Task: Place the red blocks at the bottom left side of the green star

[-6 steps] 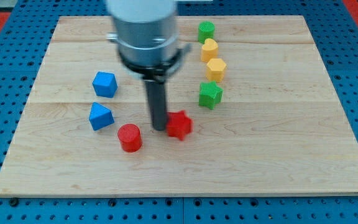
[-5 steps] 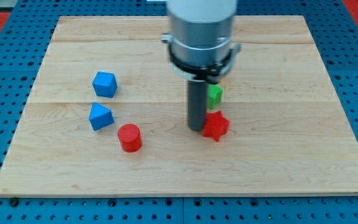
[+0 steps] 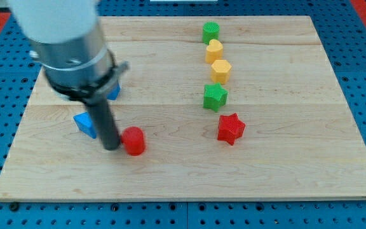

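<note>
The green star [image 3: 215, 97] sits right of the board's middle. A red star [image 3: 230, 128] lies just below it, slightly to its right. A red cylinder [image 3: 133, 140] lies left of centre near the view's bottom. My tip [image 3: 110, 145] stands against the left side of the red cylinder. The arm's body hides part of two blue blocks: one [image 3: 85, 123] just left of the rod, one [image 3: 114, 91] above it.
Above the green star runs a column of two yellow blocks [image 3: 221, 70], [image 3: 215, 50] and a green cylinder [image 3: 211, 32] near the board's top edge. The wooden board [image 3: 297, 159] lies on a blue pegboard.
The tip pushed the red star to the right until it lay below the green star, then left it and swung left to the red cylinder's left side.
</note>
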You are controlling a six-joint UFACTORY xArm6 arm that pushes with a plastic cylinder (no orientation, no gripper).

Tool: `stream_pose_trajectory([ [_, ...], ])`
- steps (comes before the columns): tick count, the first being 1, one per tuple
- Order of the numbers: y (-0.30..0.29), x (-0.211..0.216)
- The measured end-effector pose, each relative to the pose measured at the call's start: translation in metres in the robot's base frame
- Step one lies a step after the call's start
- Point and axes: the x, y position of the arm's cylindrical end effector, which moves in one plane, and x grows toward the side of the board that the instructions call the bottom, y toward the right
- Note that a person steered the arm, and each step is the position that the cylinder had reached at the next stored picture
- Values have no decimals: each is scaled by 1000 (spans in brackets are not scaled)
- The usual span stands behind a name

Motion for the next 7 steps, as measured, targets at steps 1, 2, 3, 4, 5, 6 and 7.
stream_pose_trajectory([
  [1,74,0],
  [2,58,18],
  [3,173,25],
  [4,185,-9],
  [5,158,-29],
  [6,164,-29],
  [7,205,-47],
])
